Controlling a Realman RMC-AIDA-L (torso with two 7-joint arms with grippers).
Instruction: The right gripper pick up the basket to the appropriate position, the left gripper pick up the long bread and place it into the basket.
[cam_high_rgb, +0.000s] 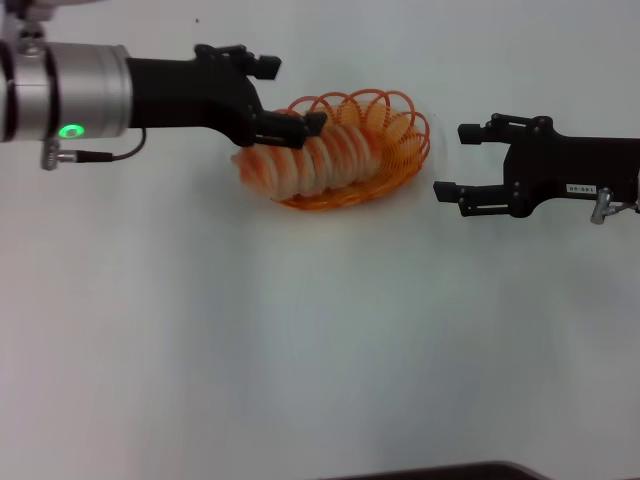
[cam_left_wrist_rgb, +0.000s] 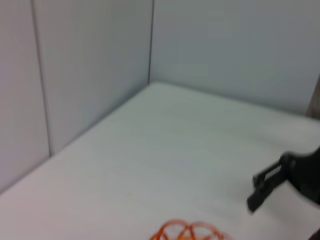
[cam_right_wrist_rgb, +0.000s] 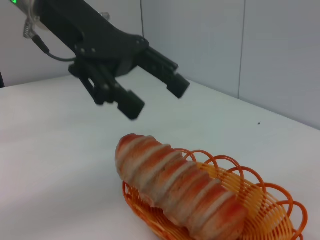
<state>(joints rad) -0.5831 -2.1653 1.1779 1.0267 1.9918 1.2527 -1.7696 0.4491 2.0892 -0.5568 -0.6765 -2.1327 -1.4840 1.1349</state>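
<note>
The long bread (cam_high_rgb: 315, 160), with orange and cream ridges, lies in the orange wire basket (cam_high_rgb: 400, 125) on the white table; its left end sticks out over the rim. My left gripper (cam_high_rgb: 297, 95) is open and empty, hovering just above the bread's left end. In the right wrist view the left gripper (cam_right_wrist_rgb: 157, 98) is clear of the bread (cam_right_wrist_rgb: 175, 187) and the basket (cam_right_wrist_rgb: 260, 210). My right gripper (cam_high_rgb: 455, 160) is open and empty, just right of the basket and apart from it. The left wrist view shows the basket rim (cam_left_wrist_rgb: 187, 231) and the right gripper (cam_left_wrist_rgb: 255, 191).
The white table (cam_high_rgb: 300, 350) spreads in front of the basket. Grey wall panels (cam_left_wrist_rgb: 90, 65) stand behind the table. A dark edge (cam_high_rgb: 430, 472) shows at the table's near side.
</note>
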